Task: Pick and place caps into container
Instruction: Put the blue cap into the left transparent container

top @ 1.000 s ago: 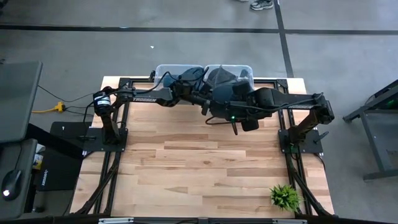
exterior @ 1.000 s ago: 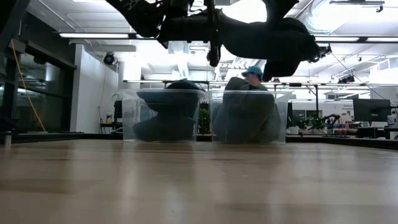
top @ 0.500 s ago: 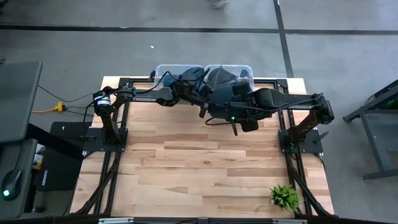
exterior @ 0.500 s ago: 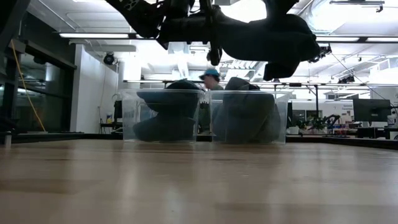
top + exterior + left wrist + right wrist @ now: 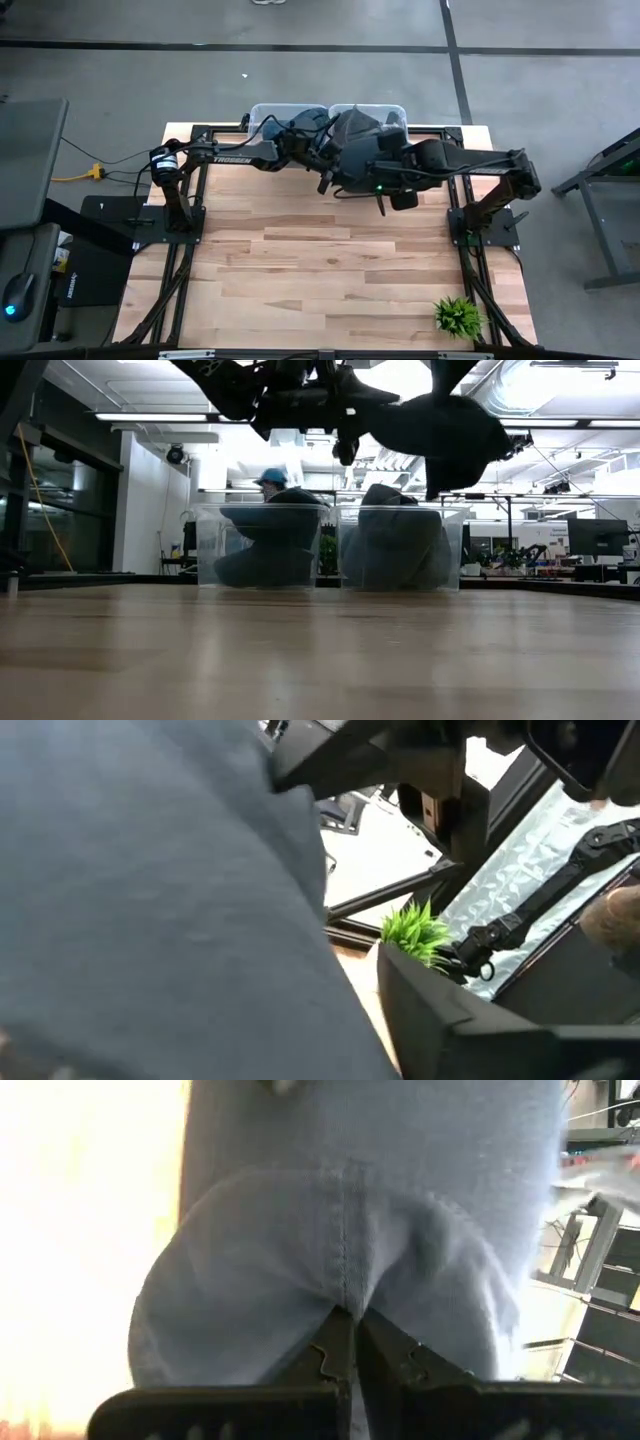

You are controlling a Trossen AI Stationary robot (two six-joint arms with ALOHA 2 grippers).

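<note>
A slate grey cap [image 5: 362, 152] hangs in the air between my two grippers, over the table's far part, just in front of the right clear container [image 5: 398, 110]. That container holds grey caps [image 5: 395, 545]. The left clear container [image 5: 260, 112] holds navy caps [image 5: 265, 540]. My right gripper [image 5: 345, 1335] is shut on the grey cap [image 5: 340, 1230]. My left gripper [image 5: 324, 158] is at the cap's left side, and grey cloth [image 5: 150, 900] fills most of its wrist view. My right gripper pinches a fold of the cap's crown at a stitched seam [image 5: 345, 1295] between its two fingers, coming from the table's right. The cap is lifted clear of the table and spreads out beyond the fingertips. My left gripper is letting go of the cap's left side. The cloth [image 5: 300, 970] hides one of its fingers, so the part of the cap there cannot be told. It comes from the table's left.
Both containers stand side by side at the table's far edge. A small green plant [image 5: 457, 316] sits at the near right corner. Bare wood [image 5: 320, 250] lies across the middle and near part. A person in a blue cap [image 5: 272, 478] walks behind the containers.
Both arms have barely moved, and my left gripper has begun to open. In the low view the cap hangs at about the same height. The person in the background has walked from right to left.
</note>
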